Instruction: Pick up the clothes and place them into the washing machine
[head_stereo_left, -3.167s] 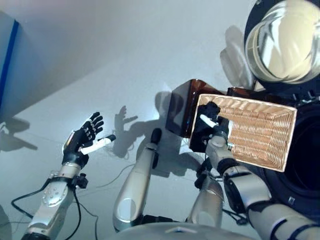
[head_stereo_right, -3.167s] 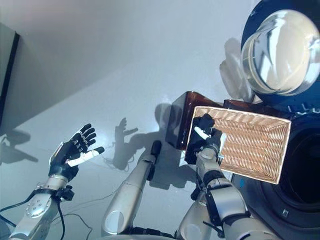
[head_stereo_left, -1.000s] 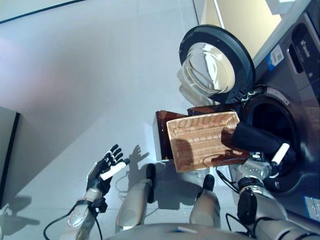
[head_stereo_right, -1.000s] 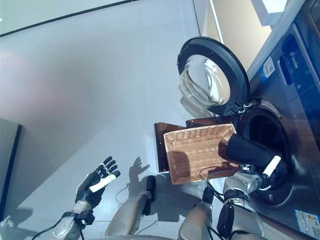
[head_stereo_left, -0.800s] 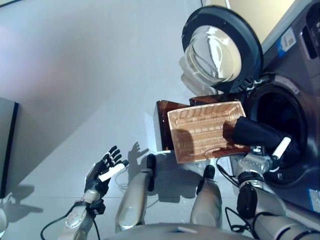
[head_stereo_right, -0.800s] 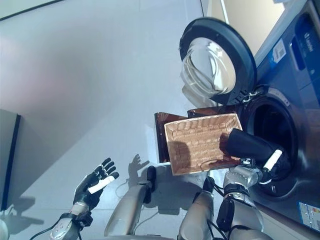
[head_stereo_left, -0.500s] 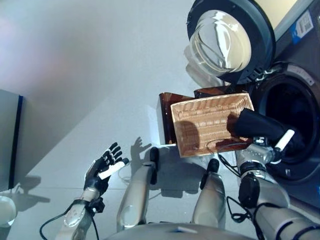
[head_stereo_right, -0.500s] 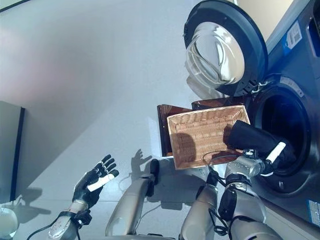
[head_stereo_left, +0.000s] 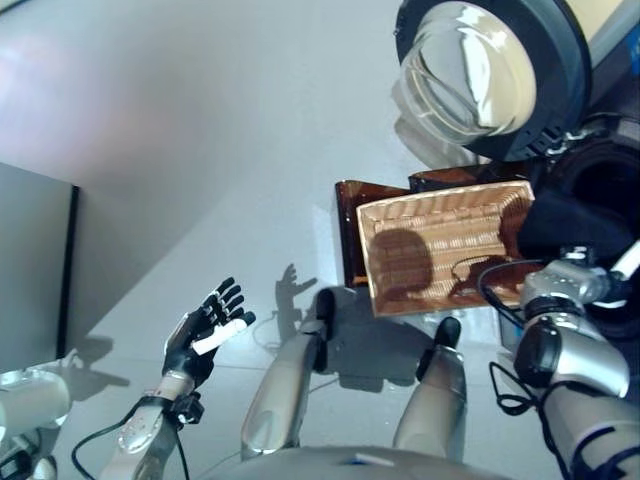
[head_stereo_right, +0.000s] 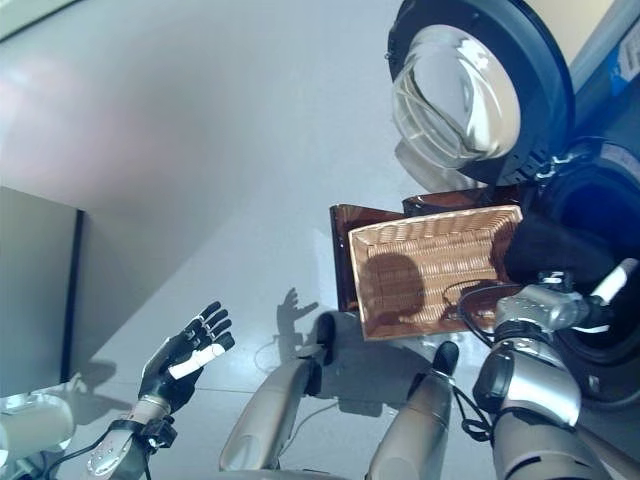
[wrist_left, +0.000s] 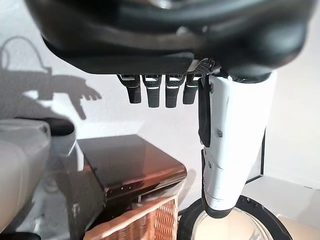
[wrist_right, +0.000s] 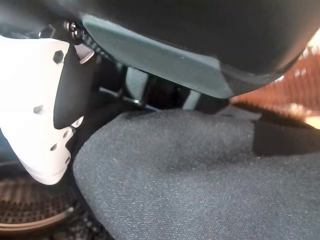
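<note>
At right of frame, the right hand (head_stereo_right: 560, 300) grips a dark garment (head_stereo_right: 545, 250) at the washing machine's drum opening (head_stereo_right: 610, 200). Released early, it could drop into the wicker basket (head_stereo_right: 430, 265). Left hand (head_stereo_right: 180, 362) hangs open, lower left.

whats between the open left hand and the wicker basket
The robot's own leg and some shadowed grey floor lie between the left hand and the wicker basket; the left eye view shows it.

A wicker basket (head_stereo_left: 445, 240) is seen at 3 o'clock, set on a brown glossy stand (head_stereo_left: 352, 225). A grey panel (head_stereo_left: 35, 270) is seen at 9 o'clock on the grey floor (head_stereo_left: 200, 120).
</note>
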